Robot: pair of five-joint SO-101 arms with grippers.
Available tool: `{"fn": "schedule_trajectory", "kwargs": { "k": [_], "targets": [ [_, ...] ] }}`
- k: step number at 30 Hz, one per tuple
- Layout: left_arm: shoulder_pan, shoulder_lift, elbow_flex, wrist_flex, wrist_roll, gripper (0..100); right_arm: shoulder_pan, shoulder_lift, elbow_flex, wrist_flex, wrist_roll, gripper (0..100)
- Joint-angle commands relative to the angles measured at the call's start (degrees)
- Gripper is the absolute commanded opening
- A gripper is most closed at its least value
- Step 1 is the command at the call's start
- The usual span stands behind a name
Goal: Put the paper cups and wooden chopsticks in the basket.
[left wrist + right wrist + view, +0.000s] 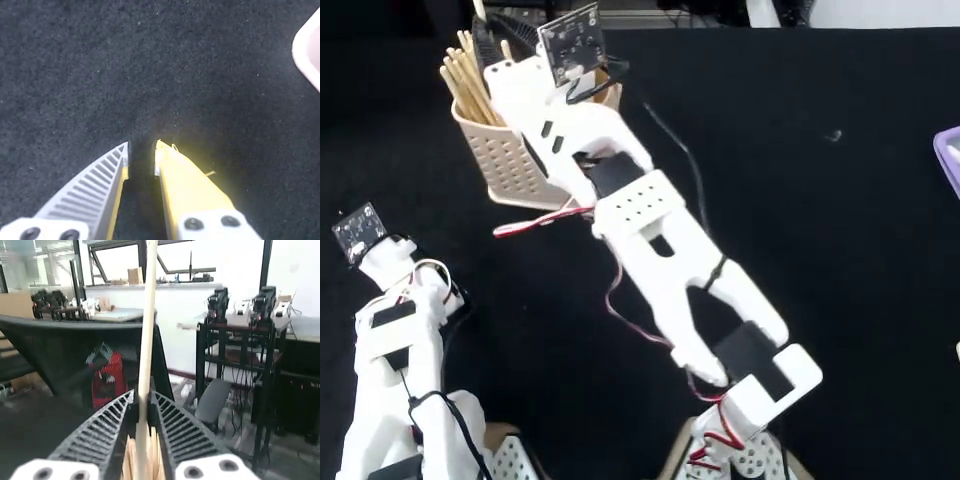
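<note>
The right arm (660,240) stretches across the black tabletop (800,200) to the beige perforated basket (515,165) at the far left side; its wrist sits directly over the basket's open top. The right pincer (144,402) is clamped on a single wooden chopstick (146,330), which stands upright between the ribbed fingers (107,427) and rises well above them. Under the pincer the tops of the other chopsticks (131,460) show, packed together; in the high view they stand in the basket, leaning toward its far left corner.

The left arm (395,340) is folded back at the near left of the tabletop, well apart from the basket. The left pincer (141,155) points down at bare black cloth with its fingers only narrowly parted and nothing between them. A pale rounded edge (307,47) shows beside it, possibly a container's rim, though I cannot tell. A purple object (948,160) lies at the tabletop's far right edge.
</note>
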Motion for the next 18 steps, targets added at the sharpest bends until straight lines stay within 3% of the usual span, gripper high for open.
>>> {"fn": "schedule_trajectory", "kwargs": {
  "k": [1, 12, 18],
  "targets": [
    [-0.31, -1.14, -0.84, -0.88, 0.35, 10, 1.23, -0.48, -6.2, -1.23, -0.35, 1.1],
    [-0.22, -1.14, -0.84, -0.88, 0.35, 10, 1.23, 2.07, -6.46, -1.67, -0.18, 1.2],
    [-0.22, -1.14, -0.84, -0.88, 0.35, 10, 1.32, 9.19, -14.64, -1.67, -0.18, 1.2]
  ]
}}
